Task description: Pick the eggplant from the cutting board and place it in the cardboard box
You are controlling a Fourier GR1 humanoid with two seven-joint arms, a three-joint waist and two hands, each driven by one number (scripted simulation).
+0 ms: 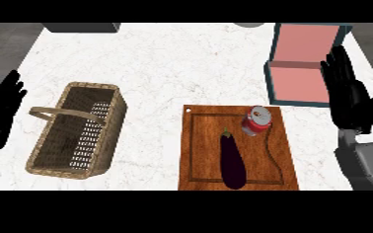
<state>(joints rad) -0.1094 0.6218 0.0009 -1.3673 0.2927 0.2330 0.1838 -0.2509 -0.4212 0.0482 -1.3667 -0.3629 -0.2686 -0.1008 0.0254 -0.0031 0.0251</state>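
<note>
The left hand shows at nine o'clock, at the view's edge, fingers straight and up, holding nothing: it looks parked out of the way. Next, at about eight o'clock, stands a wicker basket with its handle across the middle; nothing shows inside it. On the white table, at five o'clock, lies the board, and on it the eggplant, stem toward twelve o'clock, lying lengthwise and untouched, so the pick is not yet begun. A red can lies just beside the stem, at its one o'clock, also on the board. At two o'clock sits the box, teal outside and pink inside, lid swung back, with nothing in it. The right hand hangs at three o'clock by the box, fingers spread and straight, holding nothing, probably the nearer one for the grasp.
</note>
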